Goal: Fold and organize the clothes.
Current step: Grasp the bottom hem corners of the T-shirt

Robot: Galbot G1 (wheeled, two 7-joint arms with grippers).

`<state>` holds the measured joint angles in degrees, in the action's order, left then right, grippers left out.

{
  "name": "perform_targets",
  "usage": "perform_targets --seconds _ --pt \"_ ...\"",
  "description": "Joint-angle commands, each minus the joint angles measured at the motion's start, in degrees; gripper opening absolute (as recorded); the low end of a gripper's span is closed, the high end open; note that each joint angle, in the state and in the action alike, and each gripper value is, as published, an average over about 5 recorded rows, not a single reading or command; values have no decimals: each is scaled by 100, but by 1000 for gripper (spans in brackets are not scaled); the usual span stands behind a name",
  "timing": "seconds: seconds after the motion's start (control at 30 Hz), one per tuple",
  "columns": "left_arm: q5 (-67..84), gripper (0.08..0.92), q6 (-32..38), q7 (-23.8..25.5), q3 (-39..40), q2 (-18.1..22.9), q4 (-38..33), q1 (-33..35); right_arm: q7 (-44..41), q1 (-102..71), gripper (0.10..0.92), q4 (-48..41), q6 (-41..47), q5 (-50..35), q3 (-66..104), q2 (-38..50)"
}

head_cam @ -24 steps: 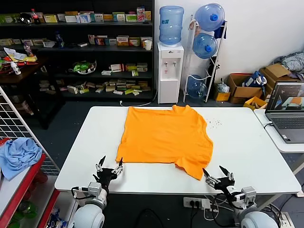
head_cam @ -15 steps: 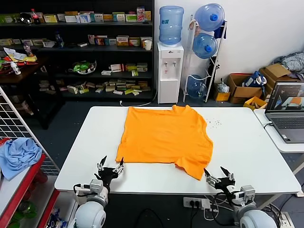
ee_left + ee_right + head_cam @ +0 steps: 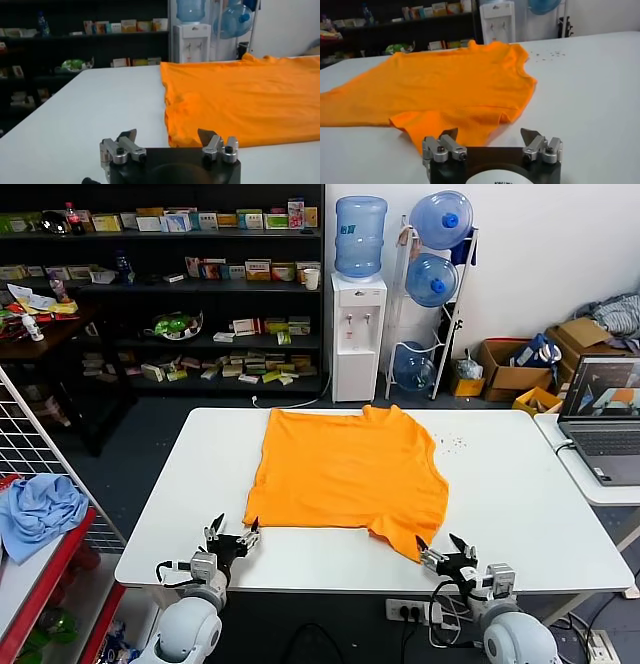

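A: What could be going wrong here, biggest worry first?

B: The shirt [image 3: 345, 479] is lying spread flat across the middle of the desk [image 3: 520, 504], plain side up, one sleeve reaching toward the near edge; the biggest risk, I'd judge, is the whole shirt sliding on that smooth white top if one hand is dragging instead of lifting; a fold would then be going crooked.

A: And the hands?

B: The left hand [image 3: 232, 537] is hovering at the near edge, just beside the shirt's near left corner, fingers spread and holding nothing; the right hand [image 3: 443, 554] is sitting just beside the sleeve tip, also spread and empty. A smaller risk: the fingers closing on a single layer, or skidding on the bare desk and missing the hem; the sleeve is looking rumpled, so it may be bunching under a fold.

A: And the room around it?

B: Dark shelves [image 3: 160, 284] of boxed goods are standing behind, then a water dispenser [image 3: 358, 314] and a rack of water bottles [image 3: 435, 279]; a laptop [image 3: 603, 419] is sitting on a side desk to the right, well apart; a blue cloth [image 3: 38, 514] is lying on a rack to the left; a few tiny specks [image 3: 455, 443] are dotting the desk near the far sleeve.
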<state>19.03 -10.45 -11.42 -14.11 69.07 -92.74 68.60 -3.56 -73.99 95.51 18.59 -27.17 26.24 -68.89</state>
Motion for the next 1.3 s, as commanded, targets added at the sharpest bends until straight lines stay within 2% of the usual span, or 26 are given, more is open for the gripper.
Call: perform_targets --seconds 0.03,0.2,0.53,0.87,0.97,1.3 --pt "52 803 -106 10 2 -4 69 -58 48 378 815 -261 72 7 -230 -98" --pt "53 687 -95 39 -34 15 113 -46 53 446 715 -284 88 63 -309 -149" --pt "71 392 -105 123 -65 37 -1 65 230 267 420 -1 209 209 -357 -138" --pt "153 117 -84 116 -101 275 -129 219 255 -1 147 280 264 330 -318 -89" --pt "160 89 -53 122 -120 315 -174 245 280 -88 124 362 252 352 -294 -87" --pt "143 89 17 141 -151 227 -418 389 394 -656 124 994 335 388 -67 151"
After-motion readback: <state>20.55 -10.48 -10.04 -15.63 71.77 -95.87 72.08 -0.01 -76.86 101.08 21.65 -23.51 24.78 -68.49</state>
